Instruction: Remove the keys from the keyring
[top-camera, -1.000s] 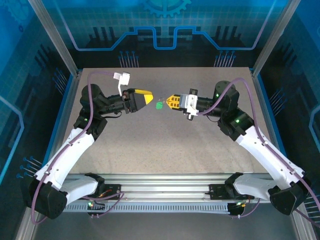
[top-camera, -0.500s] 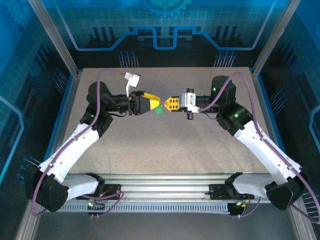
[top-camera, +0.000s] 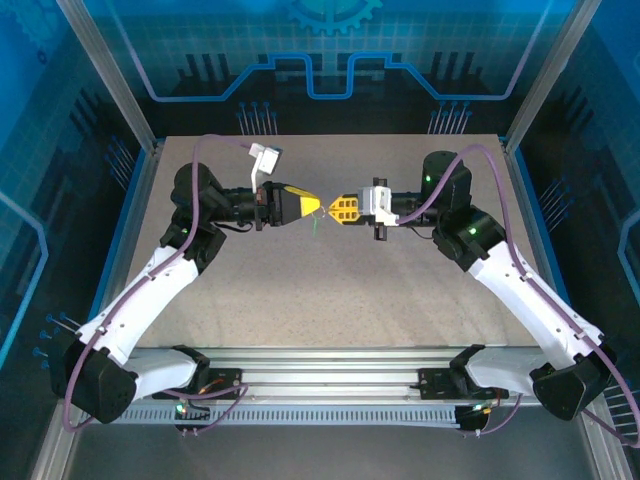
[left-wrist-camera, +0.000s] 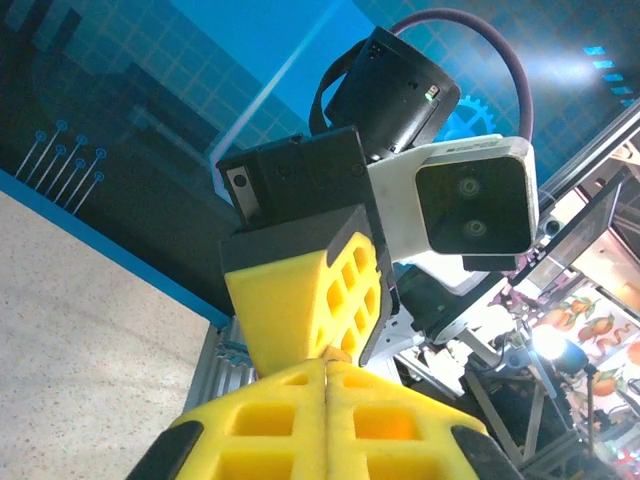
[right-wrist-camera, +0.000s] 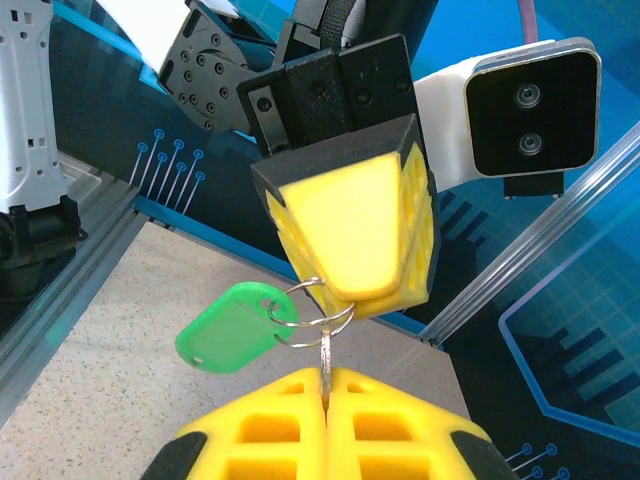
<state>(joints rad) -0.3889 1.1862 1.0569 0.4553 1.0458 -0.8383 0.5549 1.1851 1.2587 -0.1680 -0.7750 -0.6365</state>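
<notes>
Keys (right-wrist-camera: 232, 328) — green head, grey stub, hung on keyring (right-wrist-camera: 322, 318), lower centre of right wrist view | handling: likely light, stiff, slippery metal; best gripped at the stub | left gripper (right-wrist-camera: 350, 296) clamped on keyring | right gripper (right-wrist-camera: 325, 385) pinched shut on stub

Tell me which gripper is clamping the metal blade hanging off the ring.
The right gripper: the blade stands between its fingers, while the left gripper pinches the ring.
</notes>
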